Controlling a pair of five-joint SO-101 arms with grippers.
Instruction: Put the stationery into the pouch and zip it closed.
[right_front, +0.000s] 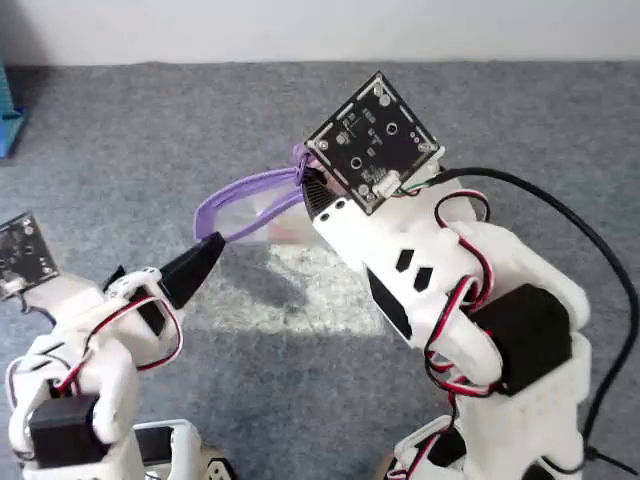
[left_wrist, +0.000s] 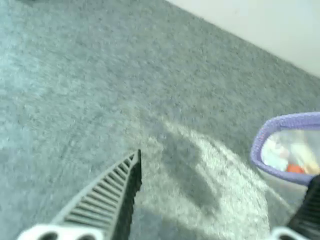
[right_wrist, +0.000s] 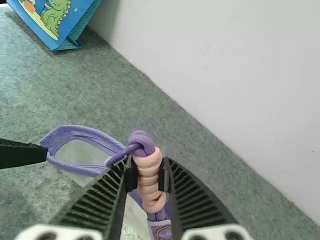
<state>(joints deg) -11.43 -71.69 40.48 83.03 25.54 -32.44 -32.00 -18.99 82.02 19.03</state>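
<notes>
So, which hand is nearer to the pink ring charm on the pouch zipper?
Right. The right hand is shut on the pink ring charm; the left hand, open, is at the opposite end of the pouch, one finger at its rim.

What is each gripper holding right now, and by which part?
Right gripper is shut on the beaded zipper pull of the purple pouch. Left gripper is open, clamping nothing; one finger sits at the pouch's opposite end.

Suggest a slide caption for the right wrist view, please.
Right gripper shut on the pink-beaded zip pull of the open, purple-rimmed pouch, over grey carpet.
</notes>
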